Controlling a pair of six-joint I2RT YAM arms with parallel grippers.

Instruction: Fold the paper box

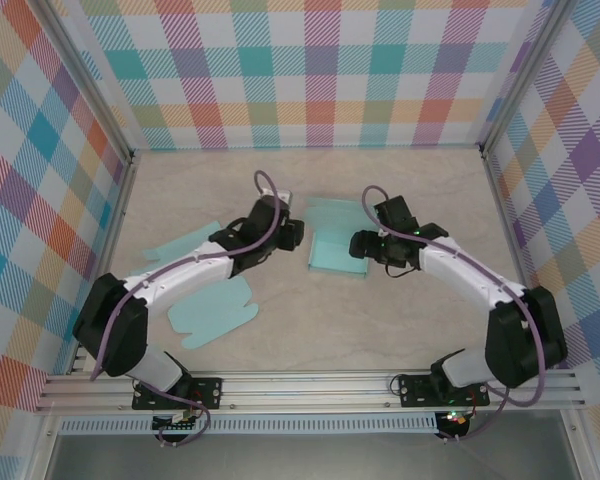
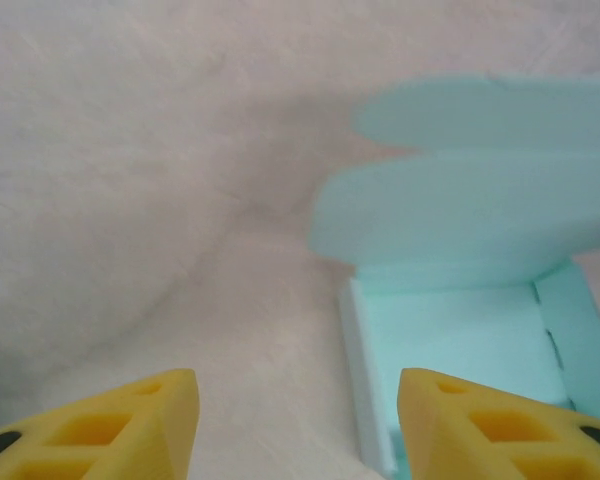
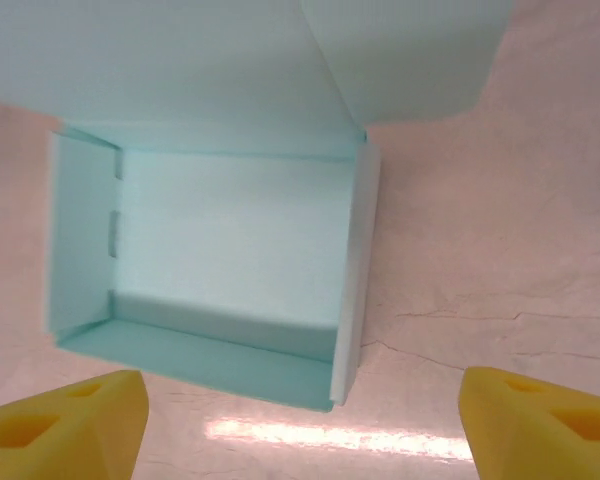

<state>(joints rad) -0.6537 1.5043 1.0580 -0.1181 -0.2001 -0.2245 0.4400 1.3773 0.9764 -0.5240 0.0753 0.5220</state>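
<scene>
1. You had the paper box [image 1: 337,250] standing on the table [image 1: 400,330] near the middle, between the two grippers, with its open side up.
2. Your left gripper [image 1: 292,233] sat just beside the box's left side. In its wrist view, the left gripper [image 2: 295,385] had its yellow fingers [image 2: 130,425] spread apart with bare table between them and nothing pinched.
3. From that same view, the paper box [image 2: 450,340] lay ahead and to the right, with one side wall just in front of the right-hand finger. You could not tell from it whether finger and wall touched.
4. Your right gripper [image 1: 360,245] sat at the box's right side in the top view. In its wrist view, the right gripper [image 3: 302,385] had its fingers [image 3: 70,425] spread wide, one at each lower corner, gripping nothing.
5. The paper box [image 3: 230,250] lay just beyond those fingertips. Its base was down, the left, near and right walls were raised, and the left wall showed small slits.
6. The lid flap [image 3: 400,55] rose from the far edge of the box, unfolded and not closed over the opening. In the top view, the lid flap [image 1: 335,212] reached toward the back of the table.
7. You had a flat paper cutout [image 1: 212,313] lying on the table left of the box, near the left arm, and well apart from the box.
8. A second flat sheet [image 1: 180,243] lay further back on the left, partly covered by the left arm.
</scene>
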